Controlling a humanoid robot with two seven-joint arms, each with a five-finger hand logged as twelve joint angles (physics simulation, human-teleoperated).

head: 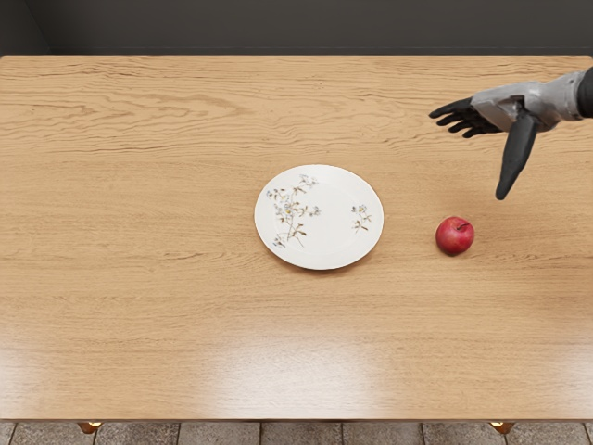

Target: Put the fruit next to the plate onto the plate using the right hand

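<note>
My right hand [498, 111] hovers with fingers spread and empty, the apple [455, 235] resting apart to the left of my thumb tip, so I should lower squarely over it before closing, the plate [320, 252] beyond.

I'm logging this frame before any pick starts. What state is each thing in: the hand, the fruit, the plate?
right hand: open, fingers spread, holding nothing, clear of the apple
apple: resting on the table, right of the plate and apart from it, not grasped
plate: lying flat on the table, nothing on it
left hand: not in view
</note>
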